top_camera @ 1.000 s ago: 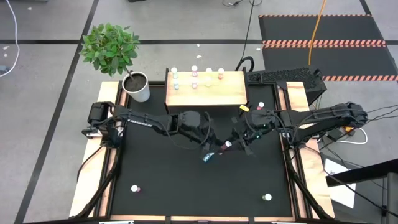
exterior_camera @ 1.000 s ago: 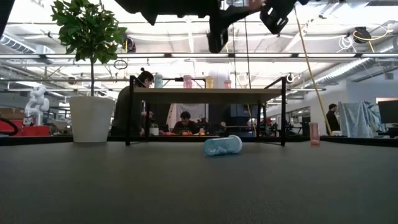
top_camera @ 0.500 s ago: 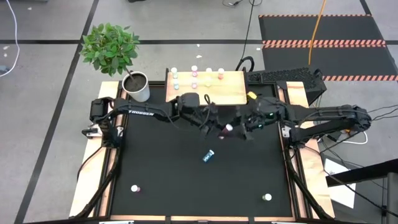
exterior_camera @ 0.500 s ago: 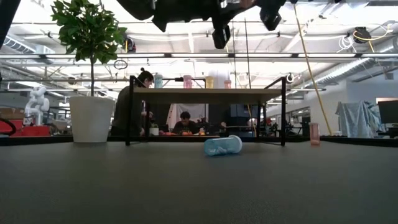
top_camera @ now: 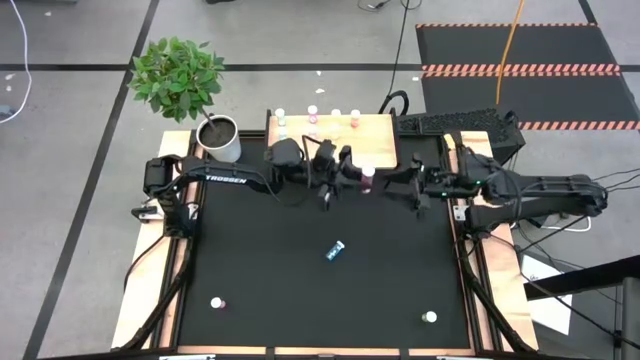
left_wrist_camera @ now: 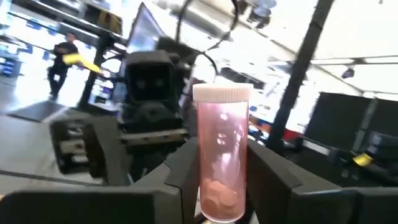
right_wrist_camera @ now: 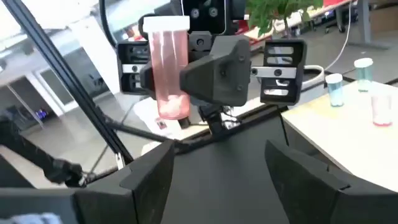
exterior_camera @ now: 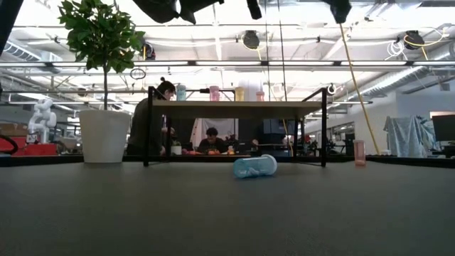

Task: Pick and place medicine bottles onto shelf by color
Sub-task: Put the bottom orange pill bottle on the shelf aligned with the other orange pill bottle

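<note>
On your black table, a teal bottle lies sideways. Your left gripper clamps a pink white-capped bottle beside the wooden shelf; your right gripper gapes, holding nothing.

We see a pink, white-capped cylindrical medicine bottle, a teal-blue one lying on the black bench, a light wood shelf, and a white pot of green leaves.

Bottles on shelf rear; plant pot left of shelf.

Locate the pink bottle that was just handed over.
The pink bottle stands upright in the left end effector, raised over the shelf's front edge in the high view; the right end effector is beside it, open.
</note>
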